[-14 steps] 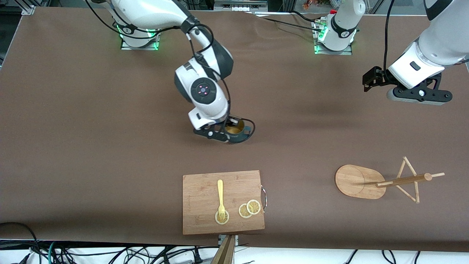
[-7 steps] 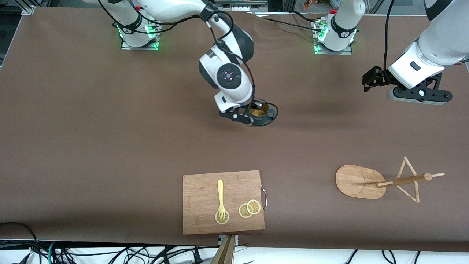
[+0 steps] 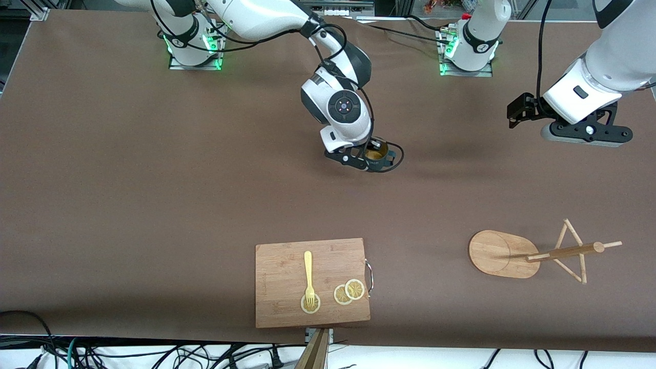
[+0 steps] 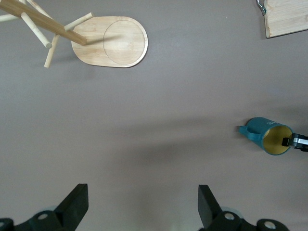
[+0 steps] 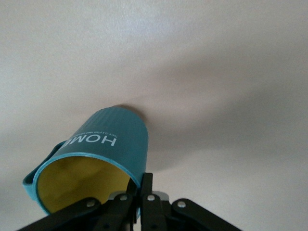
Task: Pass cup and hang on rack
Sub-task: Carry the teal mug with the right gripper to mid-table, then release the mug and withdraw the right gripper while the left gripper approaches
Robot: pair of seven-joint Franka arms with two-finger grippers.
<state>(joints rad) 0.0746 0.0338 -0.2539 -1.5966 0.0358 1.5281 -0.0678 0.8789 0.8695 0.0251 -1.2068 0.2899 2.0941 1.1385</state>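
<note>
The dark teal cup (image 3: 378, 155) has a yellowish inside and white lettering on its side (image 5: 108, 144). My right gripper (image 3: 370, 159) is shut on its rim and holds it over the middle of the table; one finger is inside the rim and one outside (image 5: 141, 190). The cup also shows in the left wrist view (image 4: 267, 135). The wooden rack (image 3: 533, 252) stands near the left arm's end, nearer to the front camera than the cup; it also shows in the left wrist view (image 4: 108, 41). My left gripper (image 3: 517, 114) is open and empty, waiting up in the air over the left arm's end of the table (image 4: 143, 202).
A rectangular wooden cutting board (image 3: 287, 302) lies near the front edge with a yellow fork (image 3: 308, 274) and lemon slices (image 3: 349, 291) on it. The brown table (image 3: 154, 179) is bare between the cup and the rack.
My right gripper has carried the cup toward the left arm's end and away from the front camera. The left arm has not moved.
</note>
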